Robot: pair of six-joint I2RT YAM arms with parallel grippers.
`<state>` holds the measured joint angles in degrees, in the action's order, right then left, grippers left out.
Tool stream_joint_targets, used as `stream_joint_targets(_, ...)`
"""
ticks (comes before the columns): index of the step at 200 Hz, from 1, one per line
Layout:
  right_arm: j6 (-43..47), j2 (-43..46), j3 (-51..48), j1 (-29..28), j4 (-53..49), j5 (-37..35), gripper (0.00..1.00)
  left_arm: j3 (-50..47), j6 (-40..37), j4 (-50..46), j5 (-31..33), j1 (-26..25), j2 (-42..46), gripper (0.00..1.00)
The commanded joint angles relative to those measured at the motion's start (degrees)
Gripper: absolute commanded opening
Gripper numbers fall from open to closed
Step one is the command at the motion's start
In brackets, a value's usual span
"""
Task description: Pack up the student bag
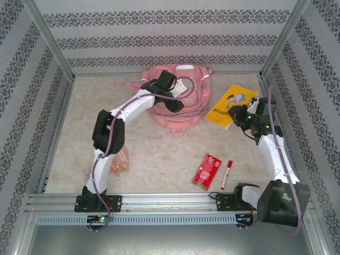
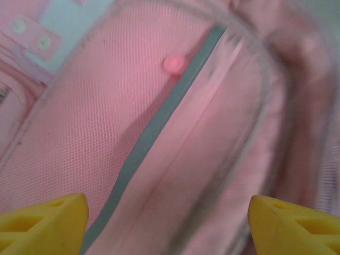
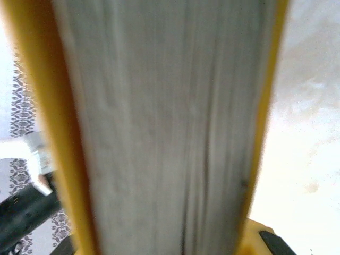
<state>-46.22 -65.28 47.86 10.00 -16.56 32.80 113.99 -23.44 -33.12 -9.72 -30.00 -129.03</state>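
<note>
The student bag (image 1: 183, 116), a pink backpack, lies at the back middle of the table with its mouth open. My left gripper (image 1: 171, 102) hangs open right over that mouth. In the left wrist view its yellow fingertips (image 2: 48, 223) stand wide apart above the pink lining (image 2: 159, 133), with nothing between them (image 2: 167, 226). A yellow book (image 1: 231, 102) lies right of the bag. My right gripper (image 1: 238, 115) is shut on the book's near edge. In the right wrist view the grey page edges (image 3: 170, 127) run between the yellow sides, held at the bottom by the gripper (image 3: 170, 239).
A red box (image 1: 206, 171) and a red-capped marker (image 1: 226, 174) lie on the table front right. A pale pink object (image 1: 121, 162) sits beside the left arm's base. Patterned walls and metal rails close in the table on all sides.
</note>
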Motion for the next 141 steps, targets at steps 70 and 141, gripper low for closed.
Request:
stream_joint_targets(70,6.3,-0.5,1.6,-1.6,1.4,10.8,0.00,19.9,-2.5,-13.0,6.6,0.6,-12.1,0.09)
stream_joint_targets(141,5.3,-5.3,-0.9,-10.2,4.4,31.5,0.01,23.7,2.3,-6.7,12.1,0.4,0.8,0.00)
